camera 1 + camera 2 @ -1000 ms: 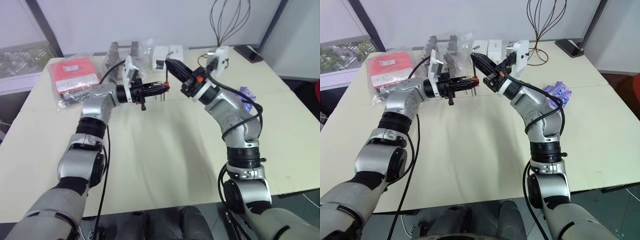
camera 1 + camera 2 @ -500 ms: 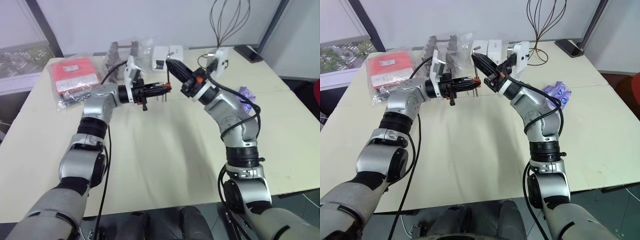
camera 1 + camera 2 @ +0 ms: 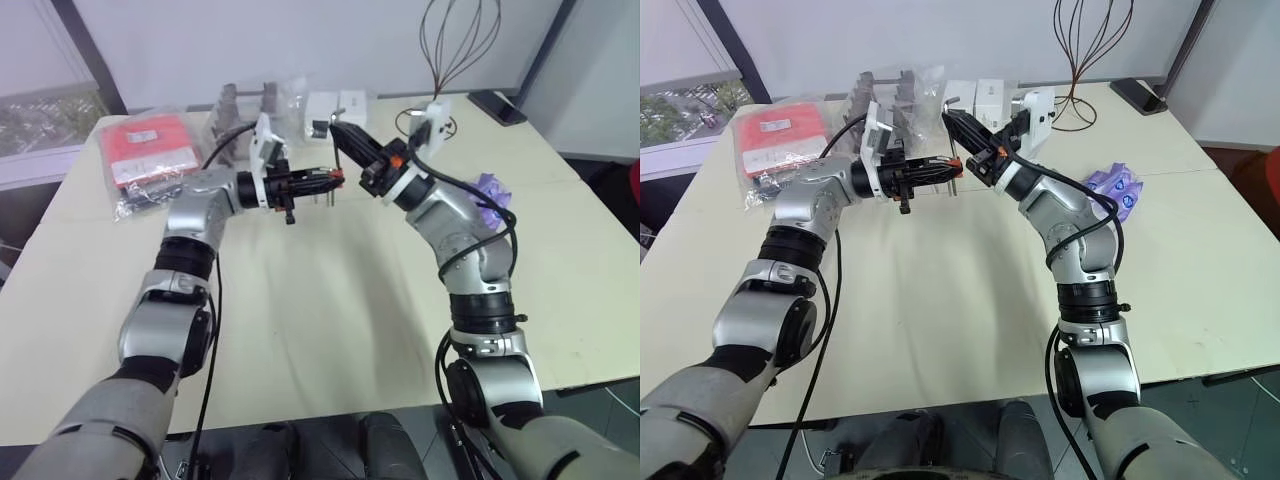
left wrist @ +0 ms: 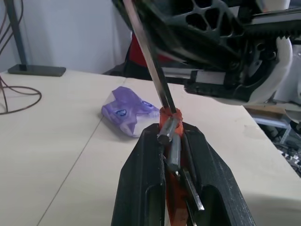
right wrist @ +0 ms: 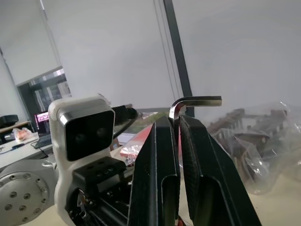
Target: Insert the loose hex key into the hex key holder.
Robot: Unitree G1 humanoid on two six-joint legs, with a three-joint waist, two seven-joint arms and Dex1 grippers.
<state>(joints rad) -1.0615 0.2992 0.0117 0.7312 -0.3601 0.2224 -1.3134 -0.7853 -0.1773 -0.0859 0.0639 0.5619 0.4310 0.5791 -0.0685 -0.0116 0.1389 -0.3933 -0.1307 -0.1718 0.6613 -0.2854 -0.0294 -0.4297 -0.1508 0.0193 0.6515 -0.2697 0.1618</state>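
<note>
Here, the right gripper [image 5: 176,123], clenched on the loose hex key [image 4: 149,59], could jam or bend it if it misses the slot of the hex key holder [image 4: 169,127] clamped in the left gripper [image 4: 171,141].

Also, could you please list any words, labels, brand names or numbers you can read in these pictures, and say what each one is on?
No text can be read.
Red packet: a white label, print too small to read.
Purple tissue pack: small blue-and-white marks, too blurred to read.
White boxes at the table's far edge: no legible marking.
</note>
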